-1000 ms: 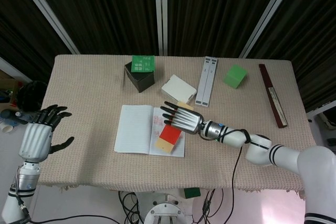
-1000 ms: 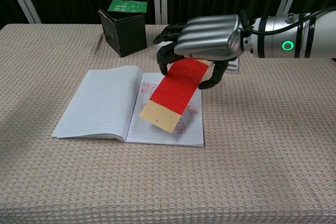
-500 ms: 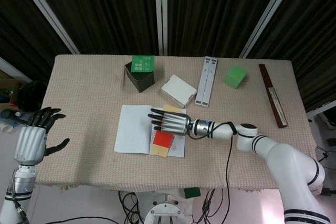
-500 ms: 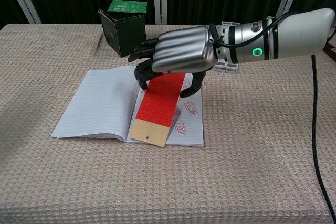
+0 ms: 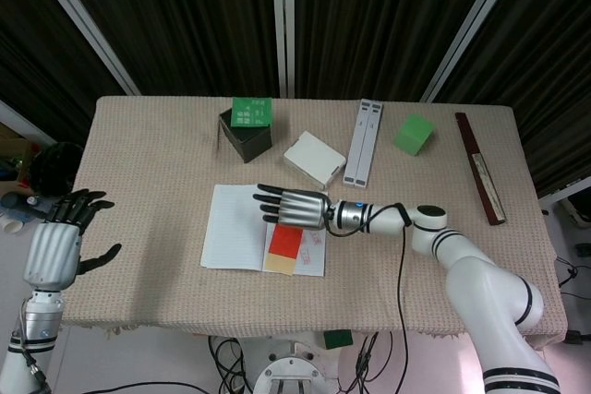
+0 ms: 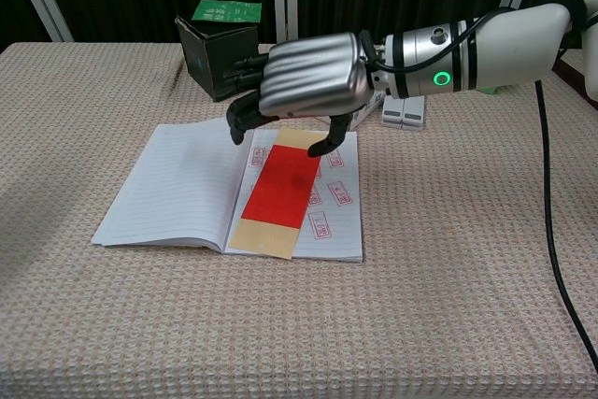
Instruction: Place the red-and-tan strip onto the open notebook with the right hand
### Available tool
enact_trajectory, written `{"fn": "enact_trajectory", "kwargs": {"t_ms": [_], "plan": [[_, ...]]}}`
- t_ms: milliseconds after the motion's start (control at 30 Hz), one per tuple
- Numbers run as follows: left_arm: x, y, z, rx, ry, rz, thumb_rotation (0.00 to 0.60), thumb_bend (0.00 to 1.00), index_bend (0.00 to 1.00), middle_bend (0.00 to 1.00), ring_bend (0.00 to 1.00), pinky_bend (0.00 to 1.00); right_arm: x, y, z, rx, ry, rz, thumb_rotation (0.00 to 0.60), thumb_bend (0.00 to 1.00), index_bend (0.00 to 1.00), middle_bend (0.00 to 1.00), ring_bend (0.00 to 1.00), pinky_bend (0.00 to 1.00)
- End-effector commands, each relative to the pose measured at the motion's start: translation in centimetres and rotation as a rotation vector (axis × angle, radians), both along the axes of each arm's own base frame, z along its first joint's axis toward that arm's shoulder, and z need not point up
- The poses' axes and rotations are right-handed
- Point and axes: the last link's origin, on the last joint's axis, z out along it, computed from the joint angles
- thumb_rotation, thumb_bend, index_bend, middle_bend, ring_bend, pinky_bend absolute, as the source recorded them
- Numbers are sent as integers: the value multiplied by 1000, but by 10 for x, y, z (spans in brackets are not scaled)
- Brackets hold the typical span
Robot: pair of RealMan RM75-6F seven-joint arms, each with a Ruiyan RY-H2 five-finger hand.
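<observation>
Red-and-tan strip [image 6: 282,192] flat on right page of open notebook [image 6: 177,184], near spine, tan end at front edge; right hand [image 6: 304,86] above far end, fingers spread and curled, apparently clear of strip; left hand [image 5: 57,244] open off table edge; likely thin, light, stiff card; best pinched at short end.

1. A black open box [image 5: 245,137] with a green lid [image 5: 250,112] stands near the table's far edge, left of middle.
2. A white box [image 5: 313,159] lies just right of it.
3. A grey double bar [image 5: 366,142] lies beside the white box.
4. A green block [image 5: 413,134] sits toward the far right corner.
5. A dark brown stick [image 5: 479,167] lies along the right edge.
</observation>
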Motion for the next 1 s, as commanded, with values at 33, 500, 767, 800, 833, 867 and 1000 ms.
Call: {"fn": "enact_trajectory", "kwargs": {"t_ms": [33,500,767,800,833,867,1000], "plan": [[-1,-1,0,-2,-1,2,600,118,309,235,161,217,-12,0,6,16,-55,-143,600,281,226,164,0,0],[-2,1,-6,-10,-23,-13,600,117,309,235,161,218,-66,45,40,96,-124,-822,600,797,287,89,0,0],[-2,1,-8,-9,-29,-20,600,117,309,235,161,217,-75,50,30,66,-81,-884,600,826,284,53,0,0],[-2,1,-8,-9,-29,-20,600,117,309,235,161,217,-75,50,28,67,-80,-887,600,826,284,51,0,0],[-2,1,-8,-9,-29,-20,600,117,309,235,161,217,-74,51,26,67,-81,-886,600,825,284,50,0,0],[-2,1,-8,-8,-29,-20,600,117,309,235,161,217,-74,51,24,65,-78,-883,600,824,283,49,0,0],[-3,1,-8,-7,-30,-21,600,117,309,235,161,216,-71,52,17,63,-73,-871,600,823,281,49,0,0]]}}
